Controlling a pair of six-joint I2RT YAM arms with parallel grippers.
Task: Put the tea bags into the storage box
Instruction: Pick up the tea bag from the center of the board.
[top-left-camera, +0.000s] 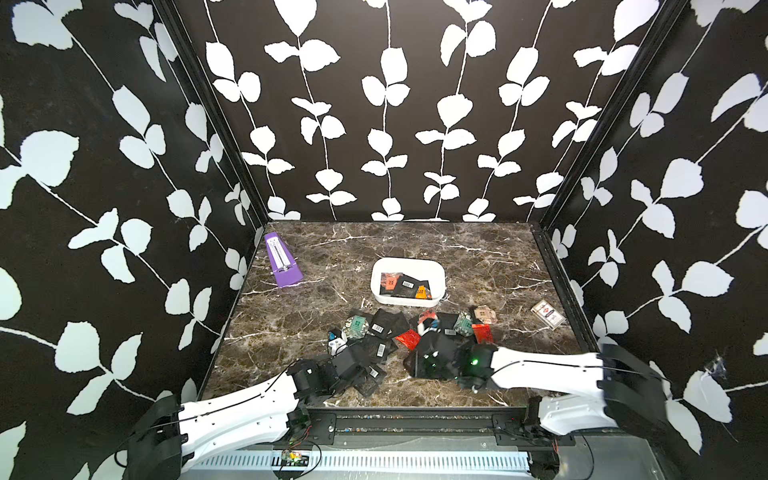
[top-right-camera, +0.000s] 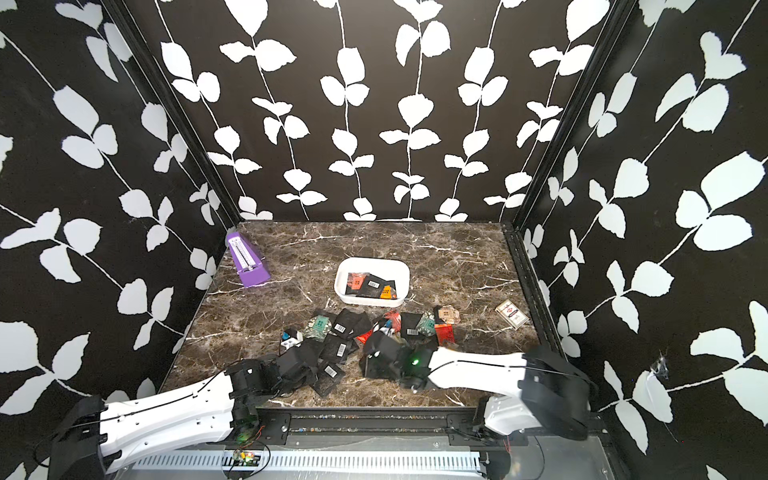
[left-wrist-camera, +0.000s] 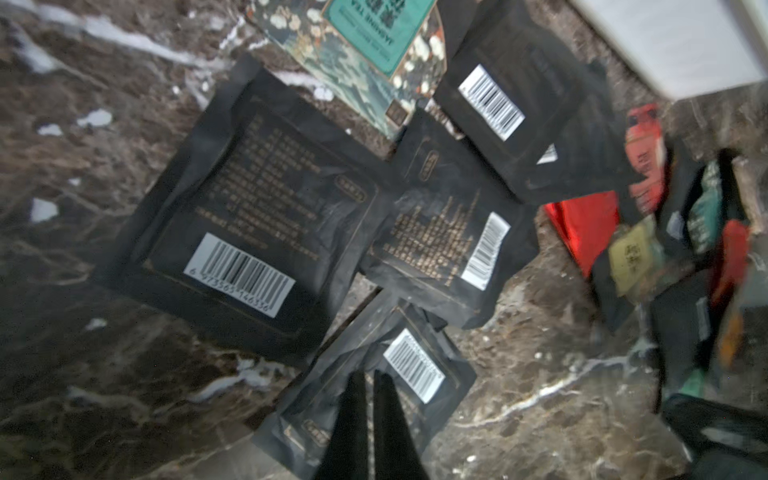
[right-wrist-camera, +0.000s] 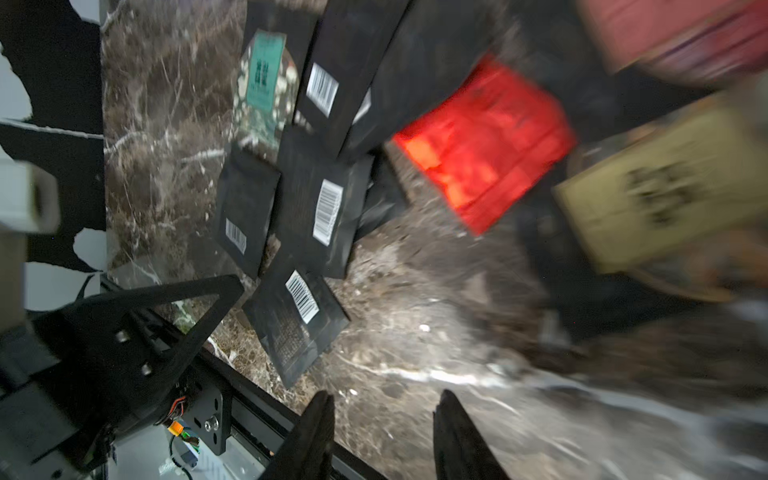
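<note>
left hand (left-wrist-camera: 368, 376): jaws pressed together with only a sliver between, empty and hovering over a black sachet (left-wrist-camera: 415, 365), the one at 6 o'clock of the left clump. The sachets are flat and thin, so a low-angle edge pinch is about the only grip going. Can't tell if that sachet's far side rests on the bench (top-left-camera: 478, 257) or on a neighbour.

right hand (right-wrist-camera: 386, 395): jaws a moderate gap apart with nothing between them. It sits over bare marble at 6 o'clock of the right clump, with a red sachet (right-wrist-camera: 486, 141) ahead. My read is that it's staged for its own pick and keeping out of the left arm's lane.

tea bags (top-left-camera: 382, 324): most lie loose mid-bench, overlapping in two clumps. They're mainly black with barcode labels up, plus green, red and tan. With that much overlap, pulling one may drag its neighbours.

storage box (top-left-camera: 409, 261): upright, open-topped, at 12 o'clock just beyond the pile and not touching it, so a short carry for either arm. Both top views show a few sachets inside, lying flat and overlapped:
- a salmon one (top-right-camera: 355, 282) on the 9 o'clock side
- black ones in the middle
- an orange one (top-right-camera: 386, 292) toward 4 o'clock

There's white floor free at the 12 o'clock end. By the count, the task is early on.

Non-task items, leave both:
- purple metronome (top-left-camera: 282, 262) in the 10 o'clock corner
- printed card pack (top-left-camera: 548, 316) at the 3 o'clock edge
</note>
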